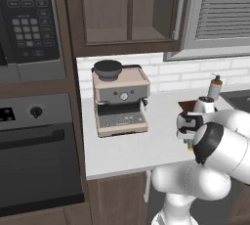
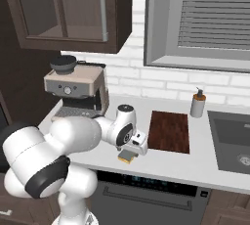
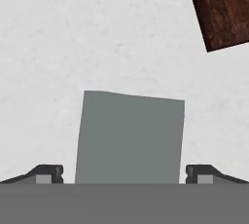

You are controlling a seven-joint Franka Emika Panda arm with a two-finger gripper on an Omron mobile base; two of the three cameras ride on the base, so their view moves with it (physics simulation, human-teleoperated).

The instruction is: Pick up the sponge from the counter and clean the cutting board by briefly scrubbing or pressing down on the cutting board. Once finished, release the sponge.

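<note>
Counter carrying cutting board mid-way along. Sponge lying near front edge, left of board. Gripper hanging over it, fingers spread wide, gripping nothing. Pick-up step: needs lowering, then closing.

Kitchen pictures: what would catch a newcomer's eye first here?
Probably the big white robot arm bent low over the counter, its claw straddling a small sponge near the front edge. Just right of it lies a dark reddish cutting board, and a beige coffee machine stands at the counter's left end.
</note>
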